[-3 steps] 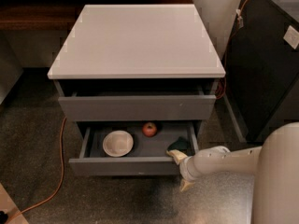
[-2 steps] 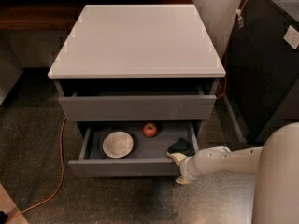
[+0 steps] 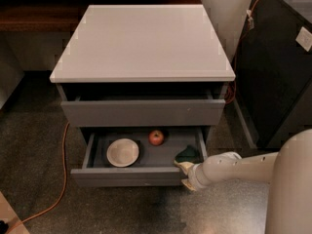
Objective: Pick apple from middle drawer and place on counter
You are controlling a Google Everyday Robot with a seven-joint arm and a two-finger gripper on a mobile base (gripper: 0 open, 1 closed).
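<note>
Apple (image 3: 156, 137) lies back-left of your gripper (image 3: 185, 174).
Gripper (open or closed, can't tell) sits at middle drawer's (image 3: 129, 177) front-right corner, beside sponge (image 3: 188, 154).

Two grey drawers show: one upper drawer (image 3: 141, 112) and, below it, the one middle drawer (image 3: 126, 177). The middle drawer holds three things, one of each kind: one apple (image 3: 156, 137), one white bowl (image 3: 123, 152) and one dark green sponge (image 3: 188, 154). One white bench (image 3: 141, 38) tops them. One robot arm (image 3: 234, 165) ends in one hand (image 3: 185, 173), at the middle drawer's front right corner. Two orange cables: one left (image 3: 61, 179), one right (image 3: 234, 89).
</note>
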